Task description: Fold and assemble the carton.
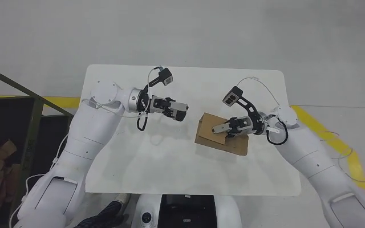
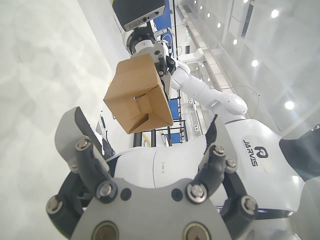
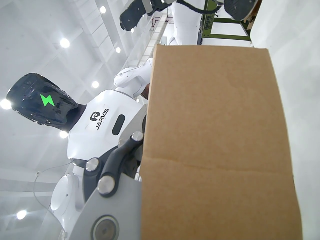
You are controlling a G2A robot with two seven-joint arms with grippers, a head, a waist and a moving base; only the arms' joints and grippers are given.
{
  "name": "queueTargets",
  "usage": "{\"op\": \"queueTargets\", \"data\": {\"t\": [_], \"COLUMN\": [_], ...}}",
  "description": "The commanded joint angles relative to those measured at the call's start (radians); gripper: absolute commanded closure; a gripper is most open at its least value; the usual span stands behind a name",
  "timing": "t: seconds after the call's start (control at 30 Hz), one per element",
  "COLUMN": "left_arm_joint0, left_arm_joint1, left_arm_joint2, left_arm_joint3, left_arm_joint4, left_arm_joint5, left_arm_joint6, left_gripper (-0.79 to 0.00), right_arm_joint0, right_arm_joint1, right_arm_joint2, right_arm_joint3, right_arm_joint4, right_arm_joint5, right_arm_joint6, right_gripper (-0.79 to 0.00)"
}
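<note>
The brown carton [image 1: 219, 135] is folded into a box over the right half of the white table [image 1: 114, 165]. My right gripper [image 1: 224, 129] is shut on one of its walls. In the left wrist view the carton [image 2: 137, 93] turns its folded, closed end toward my left gripper [image 2: 147, 131], which is open with nothing in it. In the top view the left gripper [image 1: 178, 110] hangs a short way left of the carton, apart from it. In the right wrist view a carton wall [image 3: 215, 138] hides most of my right gripper, with one finger [image 3: 125, 151] beside it.
The table's left and right edges lie under the arms. A dark green rack [image 1: 23, 108] stands off the table's left side, and a yellow line [image 1: 319, 128] runs on the floor to the right.
</note>
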Motion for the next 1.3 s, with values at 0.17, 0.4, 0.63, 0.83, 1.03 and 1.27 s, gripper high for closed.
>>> {"op": "queueTargets", "data": {"t": [0.17, 0.4, 0.63, 0.83, 1.03, 1.27], "left_arm_joint0": [-0.001, -0.001, 0.011, 0.027, 0.033, -0.025], "left_arm_joint1": [0.001, 0.001, 0.002, 0.008, 0.046, 0.116], "left_arm_joint2": [-0.001, -0.001, -0.002, -0.01, 0.062, 0.191], "left_arm_joint3": [0.017, 0.017, 0.001, -0.024, -0.046, 0.024], "left_arm_joint4": [0.159, 0.159, 0.176, 0.217, 0.365, 0.422], "left_arm_joint5": [-0.18, -0.18, -0.198, -0.376, -0.564, -0.777], "left_arm_joint6": [0.021, 0.021, 0.068, 0.163, 0.351, 0.563], "left_gripper": [-0.785, -0.785, -0.785, -0.785, -0.785, -0.785], "right_arm_joint0": [0.0, 0.0, -0.011, -0.022, -0.001, 0.05], "right_arm_joint1": [0.0, 0.0, -0.001, -0.008, -0.022, -0.034], "right_arm_joint2": [0.0, 0.0, 0.001, 0.016, 0.001, -0.024], "right_arm_joint3": [0.0, 0.0, -0.014, -0.013, 0.005, 0.076], "right_arm_joint4": [0.0, 0.0, -0.006, 0.029, 0.073, 0.062], "right_arm_joint5": [0.0, 0.0, 0.013, 0.08, 0.129, 0.148], "right_arm_joint6": [0.0, 0.0, -0.026, 0.0, 0.0, 0.0], "right_gripper": [0.0, 0.0, 0.0, 0.0, 0.0, 0.0]}}
